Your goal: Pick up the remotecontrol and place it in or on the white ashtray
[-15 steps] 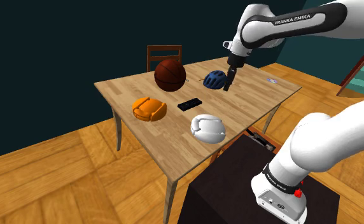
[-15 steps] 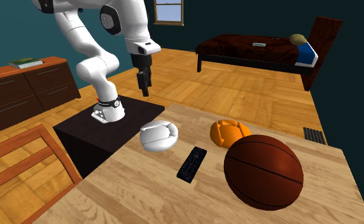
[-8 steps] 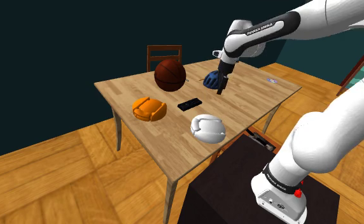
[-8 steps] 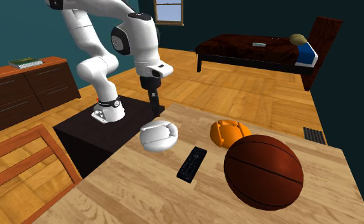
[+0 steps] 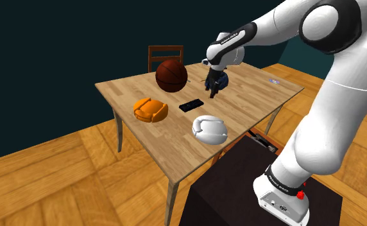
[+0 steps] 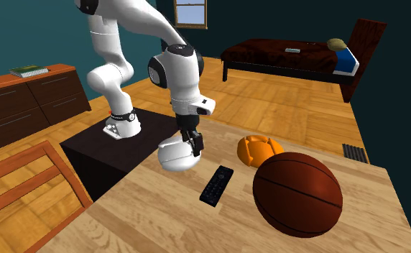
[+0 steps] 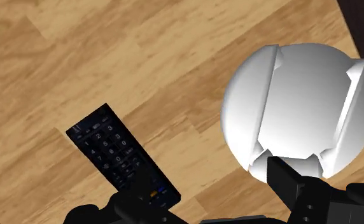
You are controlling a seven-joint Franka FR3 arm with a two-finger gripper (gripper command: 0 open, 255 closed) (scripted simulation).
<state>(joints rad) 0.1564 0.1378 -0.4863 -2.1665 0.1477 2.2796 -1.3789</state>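
End effector (image 6: pixel 195 146), centre frame, is found released, empty; widthwise alignment over the remotecontrol (image 6: pixel 217 185) is advised before closure.

Opposed exterior views, shared table (image 5: pixel 256 96)

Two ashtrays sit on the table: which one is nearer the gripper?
The white ashtray, close beside the gripper; the orange ashtray lies farther off, next to the basketball.
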